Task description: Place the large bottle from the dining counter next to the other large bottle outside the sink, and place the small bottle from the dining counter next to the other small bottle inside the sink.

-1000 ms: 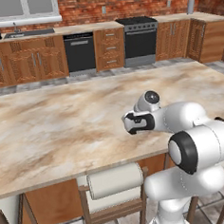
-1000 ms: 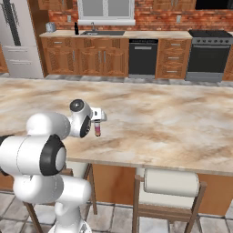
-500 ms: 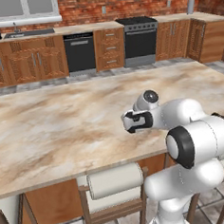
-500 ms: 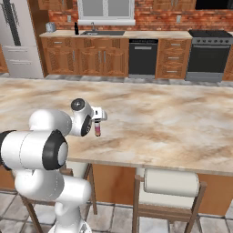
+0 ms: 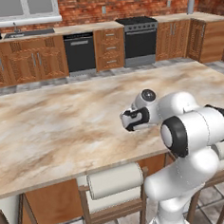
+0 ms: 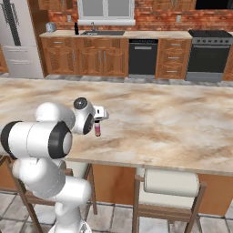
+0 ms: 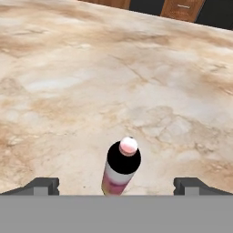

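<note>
The small bottle (image 7: 121,169), dark with a pink label and a pale cap, stands upright on the beige marbled dining counter (image 5: 53,128) near its front edge. It also appears as the bottle (image 6: 97,129) in the right base view. My gripper (image 7: 117,185) hangs just above it, open, with one fingertip out wide on each side and neither touching. The gripper (image 6: 98,122) points down at the counter, and in the left base view the gripper (image 5: 128,121) hides the bottle. Far back, the other large bottle (image 6: 76,29) stands left of the sink (image 6: 98,32). The large bottle from the dining counter is out of view.
Stools with white roll backs (image 5: 114,180) (image 6: 170,182) stand under the counter's front edge beside my base. Across the aisle are wooden cabinets, a dishwasher (image 6: 142,57), a stove (image 5: 139,40) and a fridge (image 6: 16,38).
The arm's elbow has shifted slightly. The hand stays over the bottle and the jaws stay open.
</note>
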You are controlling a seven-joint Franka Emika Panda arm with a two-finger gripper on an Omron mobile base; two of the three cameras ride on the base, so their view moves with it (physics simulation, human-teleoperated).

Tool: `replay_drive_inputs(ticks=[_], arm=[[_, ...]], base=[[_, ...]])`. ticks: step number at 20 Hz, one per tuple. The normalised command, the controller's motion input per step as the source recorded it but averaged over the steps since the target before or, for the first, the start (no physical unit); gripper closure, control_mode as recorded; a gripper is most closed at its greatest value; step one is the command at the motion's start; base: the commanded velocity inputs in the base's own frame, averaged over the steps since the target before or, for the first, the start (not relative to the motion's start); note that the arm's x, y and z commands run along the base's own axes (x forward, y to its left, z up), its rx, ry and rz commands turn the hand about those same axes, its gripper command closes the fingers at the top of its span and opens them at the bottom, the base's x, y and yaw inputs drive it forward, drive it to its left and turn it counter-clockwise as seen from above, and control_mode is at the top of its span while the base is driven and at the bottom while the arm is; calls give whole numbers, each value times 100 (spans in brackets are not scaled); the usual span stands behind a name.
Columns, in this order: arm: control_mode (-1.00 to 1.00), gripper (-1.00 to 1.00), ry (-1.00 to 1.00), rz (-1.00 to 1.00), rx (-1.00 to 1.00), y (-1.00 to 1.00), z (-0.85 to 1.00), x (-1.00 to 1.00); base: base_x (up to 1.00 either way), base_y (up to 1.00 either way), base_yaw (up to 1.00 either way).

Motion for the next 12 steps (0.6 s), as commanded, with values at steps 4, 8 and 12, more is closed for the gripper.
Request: replay_drive_inputs(ticks=[4, 8, 12], arm=[[-100, -100, 0, 0, 0, -1, -19, 9], [-100, -100, 0, 0, 0, -4, -17, 12], [-100, -100, 0, 0, 0, -3, -12, 17]], base=[[0, 0, 0], [0, 0, 0], [0, 0, 0]])
